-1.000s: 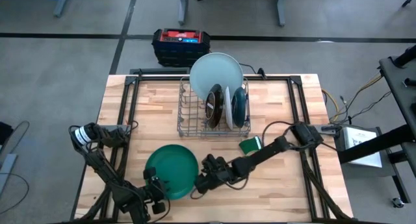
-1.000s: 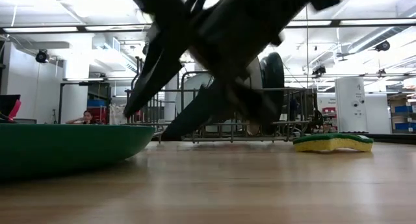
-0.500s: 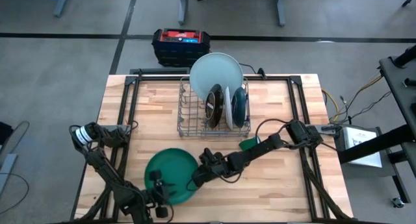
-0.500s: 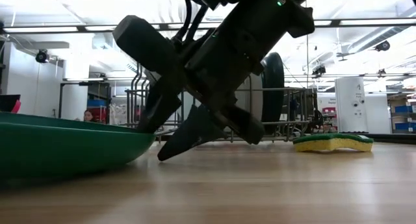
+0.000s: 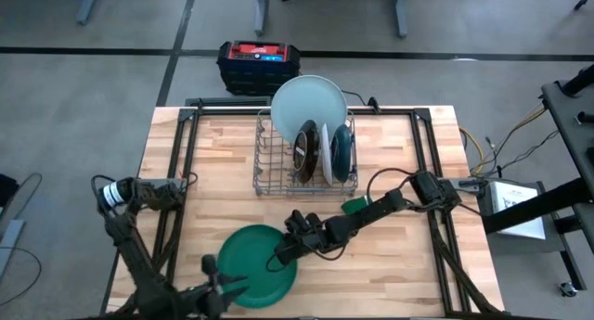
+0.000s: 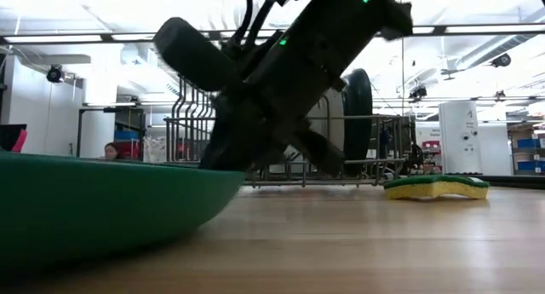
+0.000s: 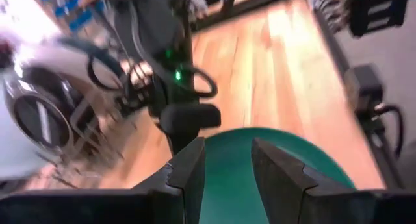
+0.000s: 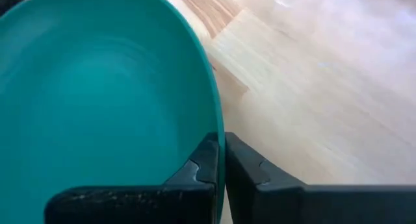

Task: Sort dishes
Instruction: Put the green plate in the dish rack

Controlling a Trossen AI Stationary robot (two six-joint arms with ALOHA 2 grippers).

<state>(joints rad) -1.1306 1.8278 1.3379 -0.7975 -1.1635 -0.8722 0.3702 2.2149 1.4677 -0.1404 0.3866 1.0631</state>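
The bright green plate (image 5: 258,281) lies near the table's near edge; it also shows in the low view (image 6: 102,209). My right gripper (image 5: 283,255) is shut on its far right rim. My left gripper (image 5: 223,288) is open at the plate's near left rim, and the plate shows past its spread fingers (image 7: 227,169); whether they touch it cannot be told. The grey wire rack (image 5: 278,176) holds the large pale plate (image 5: 309,102), the red-brown plate (image 5: 305,149), the thin white plate (image 5: 327,155) and the dark teal plate (image 5: 342,149), all on edge. My right gripper pinches the green plate's rim (image 8: 220,130) on its far right side, with one finger inside the bowl of the plate and one outside. The fingers come slanting down from the table's right. The plate's underside rests on the table.
A small green, white-edged sponge (image 5: 357,207) lies at the far side of my right arm, partly under it; it also shows in the low view (image 6: 436,187). A red and black case (image 5: 258,60) stands on the floor beyond the far edge. Bare wood lies left and right of the rack.
My right gripper has shut on the green plate's far right rim. The plate has slid toward the table's near edge and a little to the right. My left arm has drawn back toward the near edge.
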